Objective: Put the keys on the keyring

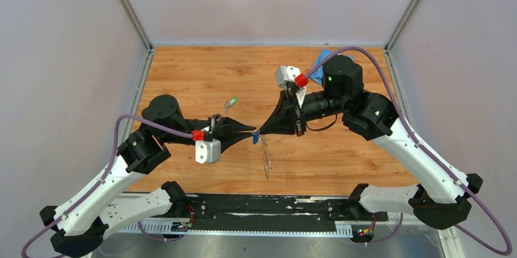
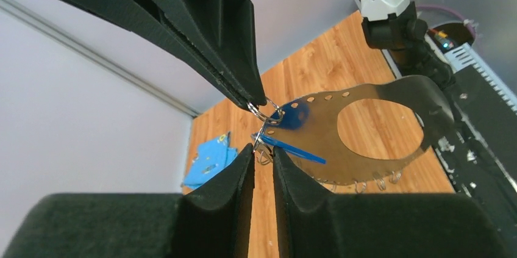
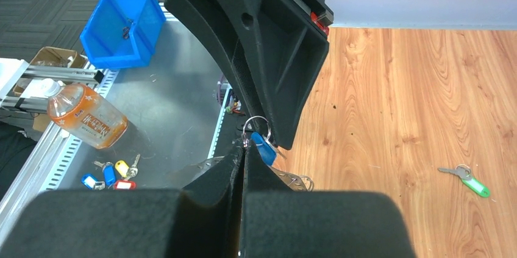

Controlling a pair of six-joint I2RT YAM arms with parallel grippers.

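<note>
Both grippers meet tip to tip above the middle of the wooden table. My right gripper (image 1: 260, 130) (image 3: 244, 147) is shut on a small wire loop of the keyring (image 2: 326, 130), whose grey oval band hangs below it (image 1: 266, 160). The blue key (image 1: 255, 138) (image 2: 292, 150) (image 3: 263, 147) dangles at the meeting point. My left gripper (image 1: 253, 129) (image 2: 263, 148) has its fingers a narrow gap apart, with the blue key's small ring at the mouth of that gap. The green key (image 1: 232, 102) (image 3: 469, 182) lies flat on the table, apart from both grippers.
A light-blue cloth (image 1: 321, 60) (image 2: 210, 160) lies at the back right of the table. Off the near edge, on the metal floor, are a blue bin (image 3: 125, 26), a bottle (image 3: 85, 118) and spare tagged keys (image 3: 110, 172). Grey walls close in three sides.
</note>
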